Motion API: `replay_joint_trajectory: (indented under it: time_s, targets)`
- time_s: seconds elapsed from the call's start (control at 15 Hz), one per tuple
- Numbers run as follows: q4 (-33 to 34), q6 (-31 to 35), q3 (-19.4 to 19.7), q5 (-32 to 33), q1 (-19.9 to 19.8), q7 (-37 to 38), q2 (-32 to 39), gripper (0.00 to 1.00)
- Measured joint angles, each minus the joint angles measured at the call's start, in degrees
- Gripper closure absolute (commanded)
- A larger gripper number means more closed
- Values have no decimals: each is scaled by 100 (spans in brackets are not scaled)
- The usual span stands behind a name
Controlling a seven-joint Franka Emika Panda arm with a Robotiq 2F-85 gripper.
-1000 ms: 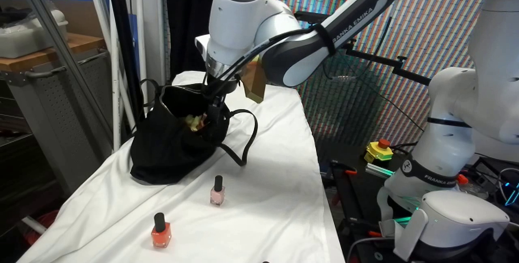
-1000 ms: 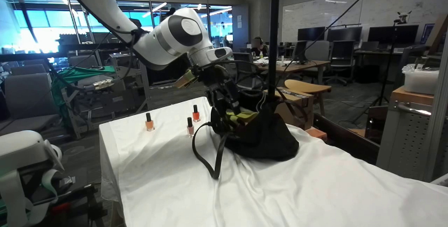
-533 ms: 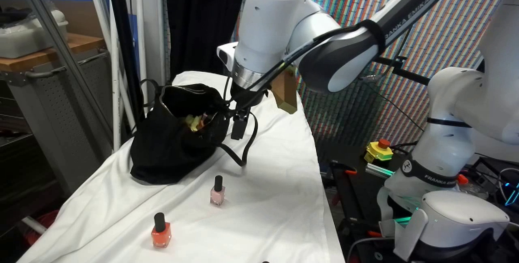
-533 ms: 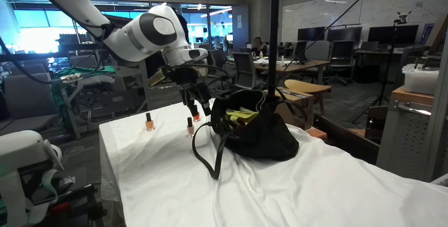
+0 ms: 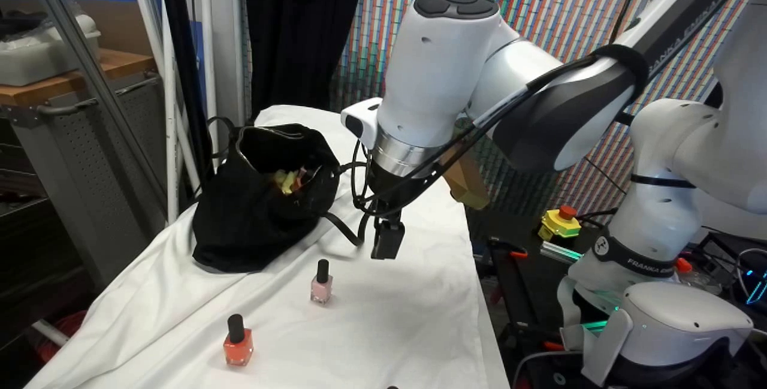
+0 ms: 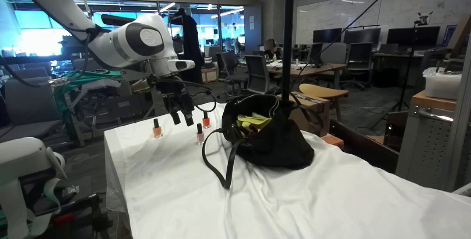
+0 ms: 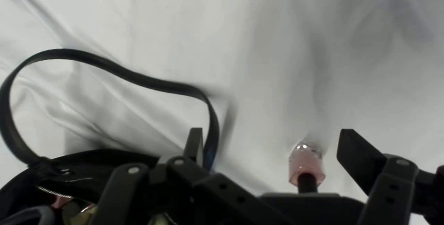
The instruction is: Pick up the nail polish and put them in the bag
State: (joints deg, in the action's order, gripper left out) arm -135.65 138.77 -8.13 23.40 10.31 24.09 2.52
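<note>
I've got the white-draped worktop [image 6: 331, 202] spread across both exterior views, with plenty of creases in it. Above it my Franka arm [image 5: 443, 77] bends over, wrist pointing down. The black fabric handbag [image 5: 257, 221] slouches on the worktop with its mouth gaping, and inside I can see yellow-green material [image 6: 255, 122] among darker bits too small for me to make out. My gripper [image 7: 272, 145] hangs above the worktop near the bag, its fingers spread wide with nothing in their grasp. A thin black loop handle [image 7: 152, 82] runs out from the bag over the worktop. As for the nail polish, three black-capped bottles stand upright on the worktop, outside the bag: an orange-red bottle [image 5: 238, 351], a pale pink bottle [image 5: 322, 290] near the loop handle, and, in an exterior view, a peach-orange bottle [image 6: 157, 133] well apart from the bag. The wrist view puts the pale pink bottle between the fingers, though it stands below them on the worktop, untouched
</note>
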Motion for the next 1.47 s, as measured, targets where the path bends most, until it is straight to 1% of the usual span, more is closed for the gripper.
replay_joint_trajectory:
  time_s: [0.2, 0.4, 0.73, 1.07, 1.47]
  targets:
    - [-17, 1, -183, -466, 128, -127, 19, 0]
    - [3, 3, -275, -712, 214, -174, 69, 0]
    - [134, 134, -291, -830, 275, -183, 285, 0]
    - [461, 361, -280, -997, 274, -184, 667, 0]
    - [944, 483, -113, -1078, 269, -184, 1124, 0]
